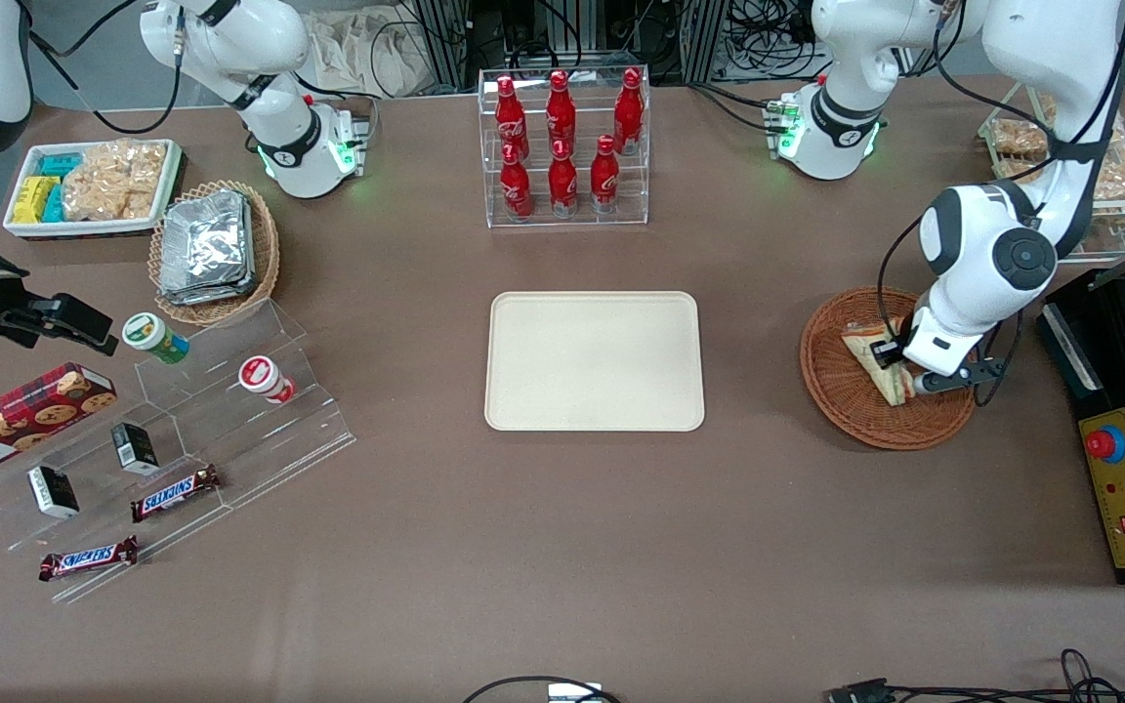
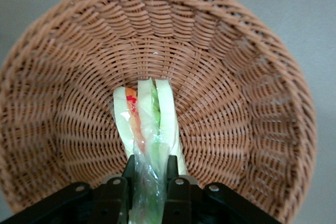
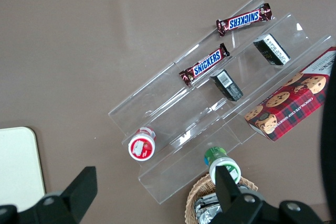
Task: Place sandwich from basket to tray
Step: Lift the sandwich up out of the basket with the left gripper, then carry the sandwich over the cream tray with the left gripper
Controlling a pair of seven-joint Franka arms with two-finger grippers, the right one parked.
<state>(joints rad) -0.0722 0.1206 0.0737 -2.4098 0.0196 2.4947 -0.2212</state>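
Your gripper (image 1: 899, 366) is down inside the basket (image 1: 831, 376), which sits on the tabletop (image 1: 562, 547) toward the working arm's end, and its jaws are pinching the sandwich (image 1: 870, 350) at one end. Around the basket you have the black control box (image 1: 1124, 488) with its red button just beside it, and farther from the front camera a wire rack of snack bags (image 1: 1124, 166); the arm's own white wrist hangs over part of the basket and hides that stretch of rim in the front view. The tray (image 1: 594, 360) lies flat at the middle of the tabletop, well apart from the basket, with bare tabletop between them. Farther from the camera than the tray stands the clear rack of red bottles (image 1: 562, 146). The front view shows you the sandwich as a pale wedge lying at a slant in the basket. Only the left wrist view shows its cut face (image 2: 147, 119): white bread layers standing on edge with green and orange-red filling between them, the two dark fingers (image 2: 127, 174) pressed against the wrapped sides, and the long axis running straight out from the gripper toward the woven basket wall (image 2: 157, 24).
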